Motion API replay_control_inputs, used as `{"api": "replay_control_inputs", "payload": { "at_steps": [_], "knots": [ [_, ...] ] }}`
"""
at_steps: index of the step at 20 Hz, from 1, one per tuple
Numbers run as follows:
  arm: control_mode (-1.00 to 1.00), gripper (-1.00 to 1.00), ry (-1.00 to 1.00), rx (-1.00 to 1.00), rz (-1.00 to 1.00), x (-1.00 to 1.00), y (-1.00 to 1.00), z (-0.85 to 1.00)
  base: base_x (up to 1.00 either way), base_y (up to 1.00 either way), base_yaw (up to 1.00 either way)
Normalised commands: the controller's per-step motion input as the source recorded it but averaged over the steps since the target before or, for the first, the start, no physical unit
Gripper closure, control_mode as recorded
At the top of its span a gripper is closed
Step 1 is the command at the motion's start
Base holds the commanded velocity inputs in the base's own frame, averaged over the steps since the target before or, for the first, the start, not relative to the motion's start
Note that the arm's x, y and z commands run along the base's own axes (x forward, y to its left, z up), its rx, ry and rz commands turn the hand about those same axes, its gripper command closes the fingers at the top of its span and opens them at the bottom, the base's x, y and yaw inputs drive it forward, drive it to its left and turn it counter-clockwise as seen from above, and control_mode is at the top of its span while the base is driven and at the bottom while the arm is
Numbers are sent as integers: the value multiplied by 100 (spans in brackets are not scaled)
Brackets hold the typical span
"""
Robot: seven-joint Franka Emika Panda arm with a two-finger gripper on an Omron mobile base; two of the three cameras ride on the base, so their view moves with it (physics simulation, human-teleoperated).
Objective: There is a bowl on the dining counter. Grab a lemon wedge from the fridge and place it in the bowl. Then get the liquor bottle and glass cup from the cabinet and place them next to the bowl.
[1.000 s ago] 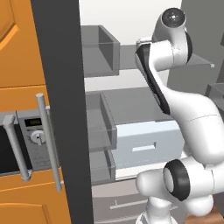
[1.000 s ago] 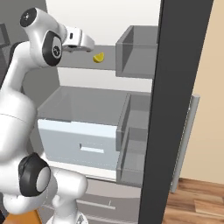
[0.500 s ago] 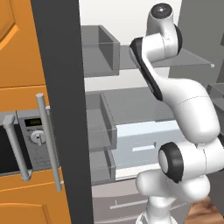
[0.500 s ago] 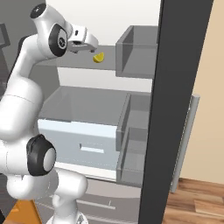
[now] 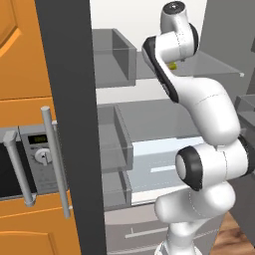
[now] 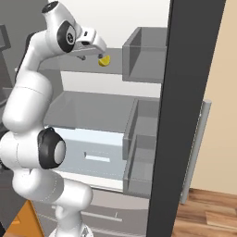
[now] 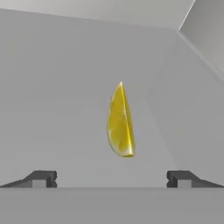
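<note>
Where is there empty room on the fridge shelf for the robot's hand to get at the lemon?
The shelf lies bare on both sides of the lemon wedge, and the open gripper lines up wide of it. It gets tighter toward the fridge wall on one side.

Yellow lemon wedge [image 7: 120, 122] on a pale grey fridge shelf [image 6: 78, 62] — orange cabinets [image 5: 20, 60], dark grey fridge door [image 6: 178, 115] — a silver handle [image 5: 56, 162].
</note>
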Motion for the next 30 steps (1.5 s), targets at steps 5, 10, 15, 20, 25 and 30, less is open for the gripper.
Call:
{"api": "replay_control_inputs", "payload": {
  "at_steps": [5,10,15,20,25,30],
  "knots": [
    [-100,-100,4,1,0,5,-15,-5,0,0,0],
    [-100,-100,3,4,0,0,-24,-13,0,0,0],
    [-100,-100,4,2,0,5,-12,-15,0,0,0],
    [-100,-100,3,1,0,13,0,-16,0,0,0],
    [-100,-100,2,1,0,10,0,-19,0,0,0],
    [-100,-100,3,2,0,8,-4,-24,0,0,0]
  ]
}}
